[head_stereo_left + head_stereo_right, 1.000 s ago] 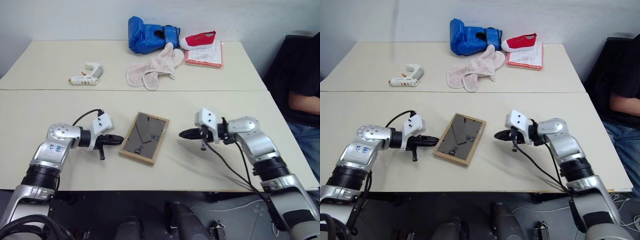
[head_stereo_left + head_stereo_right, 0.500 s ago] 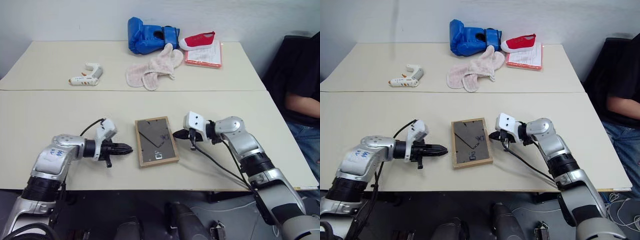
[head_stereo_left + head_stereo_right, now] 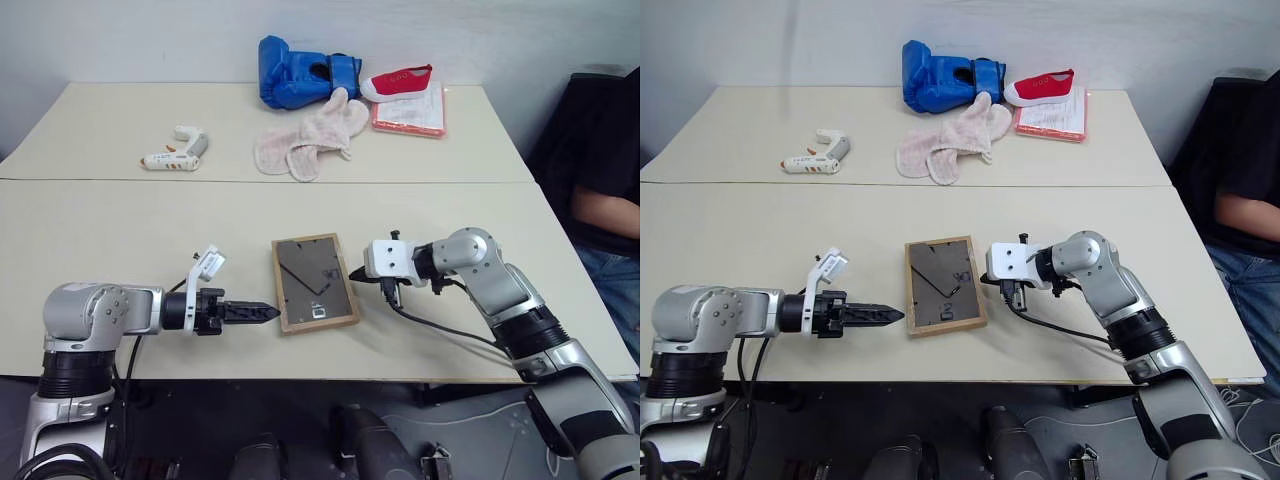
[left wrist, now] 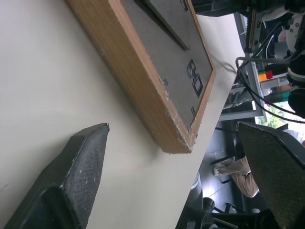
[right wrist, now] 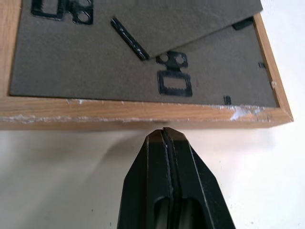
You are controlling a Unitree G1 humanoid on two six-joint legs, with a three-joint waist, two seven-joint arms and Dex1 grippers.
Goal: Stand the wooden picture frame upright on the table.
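The wooden picture frame [image 3: 314, 283] lies flat on the table [image 3: 110, 230] with its dark grey back and folded stand facing up. My left gripper [image 3: 268, 312] lies low over the table, pointing at the frame's near left corner from a small gap away. In the left wrist view its fingers [image 4: 76, 176] stand wide apart, open and empty, with that corner [image 4: 178, 138] between them. My right gripper [image 3: 357, 272] is shut with nothing in it. Its tip [image 5: 167, 137] sits right at the frame's right wooden edge [image 5: 143, 117].
At the back of the table lie a blue boxing glove [image 3: 300, 70], a red shoe [image 3: 398, 80] on a pink-edged pad [image 3: 410, 112], a pink cloth [image 3: 305, 140] and a white glue gun [image 3: 175, 150]. A person [image 3: 605, 190] sits at the right.
The frame has turned from slanted to nearly square with the table edge. My left gripper has opened, rolled over and moved to the right. My right gripper stays shut at the frame's right edge.
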